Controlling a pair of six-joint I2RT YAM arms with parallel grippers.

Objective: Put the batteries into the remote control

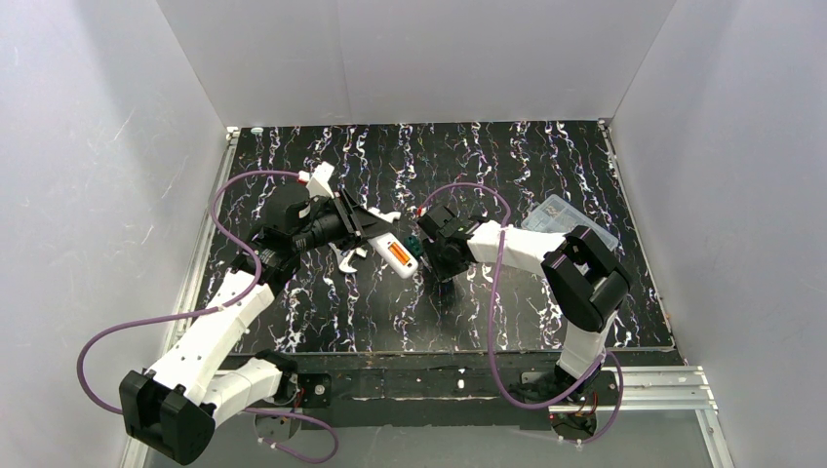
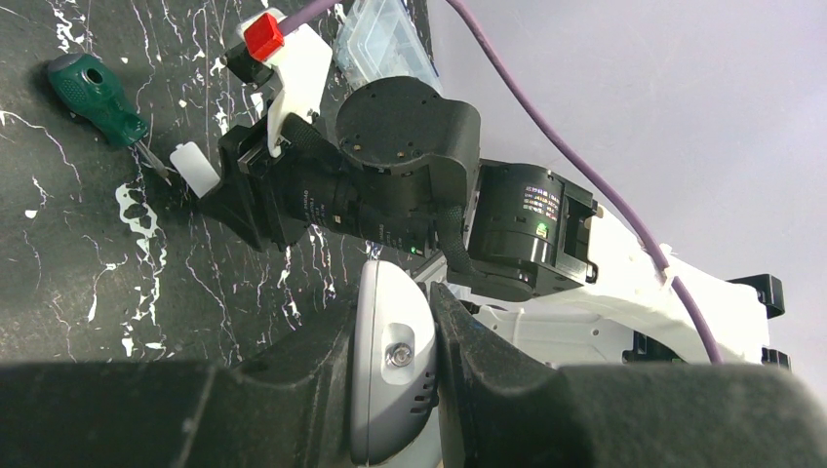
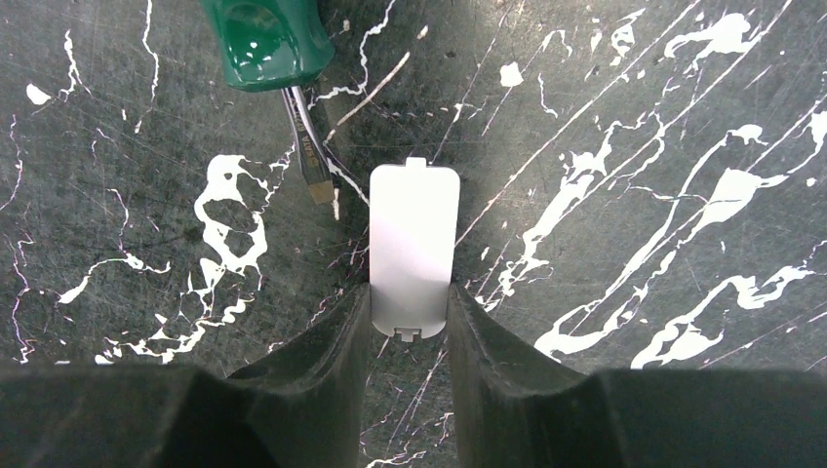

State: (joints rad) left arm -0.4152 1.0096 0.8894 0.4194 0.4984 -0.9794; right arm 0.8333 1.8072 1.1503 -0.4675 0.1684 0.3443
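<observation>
My left gripper [image 1: 369,232] is shut on the white remote control [image 1: 388,250] and holds it over the table's middle with its back up. Orange batteries [image 1: 397,255] show in its recess; I cannot tell how many. In the left wrist view the remote [image 2: 390,390] stands edge-on between the fingers of that gripper [image 2: 390,322]. My right gripper [image 1: 427,257] is just right of the remote, low at the table. In the right wrist view it [image 3: 410,292] is shut on the near end of the small white cover piece [image 3: 413,234], which is held up off the table.
A green-handled screwdriver [image 3: 263,34] lies just beyond the cover, its tip [image 3: 317,185] close to the cover's left edge; it also shows in the left wrist view [image 2: 98,93]. A clear plastic box [image 1: 569,222] sits at the right side of the black marbled table [image 1: 322,312].
</observation>
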